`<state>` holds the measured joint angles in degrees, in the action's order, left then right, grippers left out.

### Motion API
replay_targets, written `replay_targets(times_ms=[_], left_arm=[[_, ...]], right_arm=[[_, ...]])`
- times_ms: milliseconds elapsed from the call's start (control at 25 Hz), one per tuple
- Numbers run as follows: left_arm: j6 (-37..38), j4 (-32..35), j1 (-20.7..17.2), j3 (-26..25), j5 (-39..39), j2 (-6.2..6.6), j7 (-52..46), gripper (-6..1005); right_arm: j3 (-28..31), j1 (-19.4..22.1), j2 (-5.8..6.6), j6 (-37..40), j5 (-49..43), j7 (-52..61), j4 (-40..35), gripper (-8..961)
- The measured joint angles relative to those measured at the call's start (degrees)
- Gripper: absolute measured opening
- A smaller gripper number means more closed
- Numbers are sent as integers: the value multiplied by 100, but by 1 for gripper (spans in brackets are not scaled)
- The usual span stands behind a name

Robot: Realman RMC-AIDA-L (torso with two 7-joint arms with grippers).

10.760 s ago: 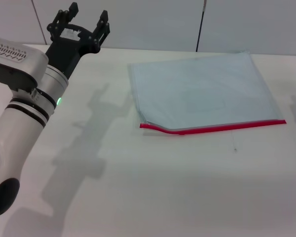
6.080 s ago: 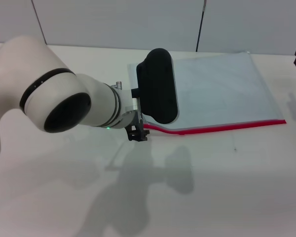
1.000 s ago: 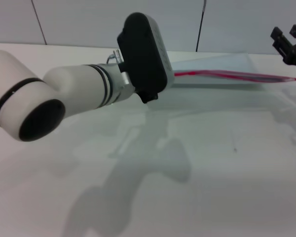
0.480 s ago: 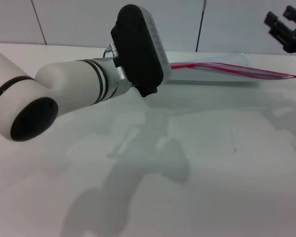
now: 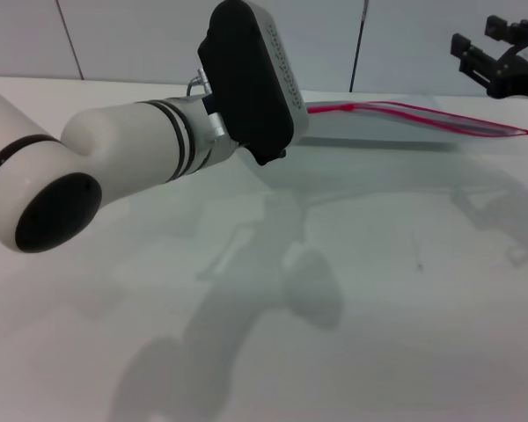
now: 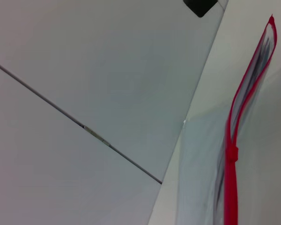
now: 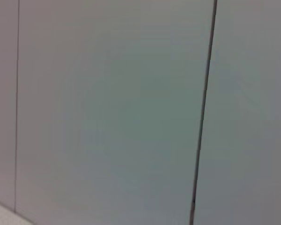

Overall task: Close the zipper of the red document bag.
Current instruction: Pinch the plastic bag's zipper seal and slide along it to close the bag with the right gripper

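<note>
Over the white table [image 5: 378,334], seen from the head camera, the left arm's white forearm and black wrist housing reach across from the left toward the near corner of the large flat translucent pale blue-grey document bag [image 5: 378,127]. That corner is raised off the table while the far part of the bag lies toward the grey wall panels [image 5: 141,40]. The left gripper's jaws, at the black housing, are nearly closed and most likely pinch the bag. The thin bright red zipper strip [image 5: 440,117] runs from beside the housing out to the right, ending in a point near the right edge. Above that end the right gripper [image 5: 488,48] hangs in the air, black, its two fingers [image 5: 462,46] apart with nothing between them and clear of the bag. From the left wrist camera, the zipper [image 6: 246,89] shows as two red lines parted like a narrow loop up to the bag's tip, merging at a small red slider [image 6: 231,153] into one solid strip; the bag [image 6: 201,168] spreads beside it. A dark corner of something [image 6: 200,5] sits at the frame's edge. The right wrist camera shows only wall panels [image 7: 107,112] and a dark seam [image 7: 203,112].
</note>
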<state>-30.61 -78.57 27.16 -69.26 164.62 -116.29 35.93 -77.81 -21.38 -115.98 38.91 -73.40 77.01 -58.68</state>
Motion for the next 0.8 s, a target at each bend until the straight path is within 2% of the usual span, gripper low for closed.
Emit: replay_targets(times_ms=[520,800], left_arm=[[149,-129,-21,0,0,-4,41,74],[176,-149,-19,1,0,-3,47,77]], right_arm=[[59,-6,25,205,-1683,1486,-890,534],[179,-130,23,719,-2412,2055,-1199,533]])
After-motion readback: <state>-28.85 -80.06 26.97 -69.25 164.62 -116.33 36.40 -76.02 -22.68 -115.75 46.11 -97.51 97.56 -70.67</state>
